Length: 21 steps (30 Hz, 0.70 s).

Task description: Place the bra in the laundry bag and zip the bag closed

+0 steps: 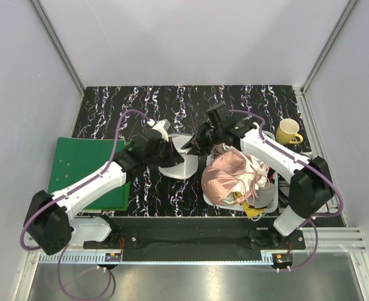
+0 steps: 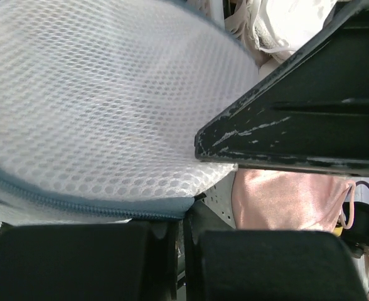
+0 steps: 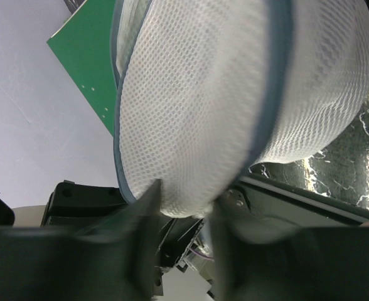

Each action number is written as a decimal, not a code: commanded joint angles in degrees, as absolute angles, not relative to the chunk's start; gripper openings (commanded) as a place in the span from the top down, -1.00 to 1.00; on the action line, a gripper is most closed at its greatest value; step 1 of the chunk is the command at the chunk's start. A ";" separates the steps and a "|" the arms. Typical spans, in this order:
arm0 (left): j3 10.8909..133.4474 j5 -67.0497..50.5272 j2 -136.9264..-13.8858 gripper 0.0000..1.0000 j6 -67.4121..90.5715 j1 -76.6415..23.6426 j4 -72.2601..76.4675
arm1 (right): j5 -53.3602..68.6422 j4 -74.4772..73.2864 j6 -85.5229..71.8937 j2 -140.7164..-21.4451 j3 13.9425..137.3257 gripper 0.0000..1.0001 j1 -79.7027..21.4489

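The laundry bag (image 1: 178,166) is a round white mesh bag with a blue-grey zip rim, held up off the table between the two arms. My left gripper (image 1: 165,150) is shut on the bag's rim (image 2: 134,210), its jaws almost touching. The mesh (image 2: 96,113) fills most of the left wrist view. My right gripper (image 1: 197,147) is at the bag's other side, jaws apart and blurred, with the bag's lower edge (image 3: 197,200) bulging between the fingers. The bra is hidden in every view.
A white basket (image 1: 271,199) at the right holds a shiny pink garment (image 1: 225,175) and pale cloth. A yellow mug (image 1: 288,132) stands behind it. A green board (image 1: 87,169) lies at the left under my left arm. The tabletop (image 1: 109,106) is black marble-patterned.
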<state>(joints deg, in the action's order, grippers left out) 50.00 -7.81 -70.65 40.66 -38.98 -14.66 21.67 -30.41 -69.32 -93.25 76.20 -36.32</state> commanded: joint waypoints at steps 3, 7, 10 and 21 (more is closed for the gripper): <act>48.96 -6.95 -69.70 1.00 41.05 -38.41 -13.88 | 21.01 -27.69 -73.74 -93.60 74.27 0.84 -36.30; 47.82 -6.77 -68.38 1.00 41.48 -35.60 -17.12 | 21.45 -27.69 -69.89 -93.69 73.13 1.00 -35.07; 46.50 -7.90 -67.33 1.00 40.78 -30.43 -20.64 | 21.71 -27.69 -65.05 -93.60 73.04 1.00 -33.58; 47.81 -21.17 -68.81 1.00 34.18 -21.00 -22.86 | 31.28 -29.86 -41.68 -106.42 89.89 1.00 -31.11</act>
<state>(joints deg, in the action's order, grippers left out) 45.71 -15.77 -67.85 36.21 -21.67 -21.80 28.12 -27.33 -52.82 -102.35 80.99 -32.49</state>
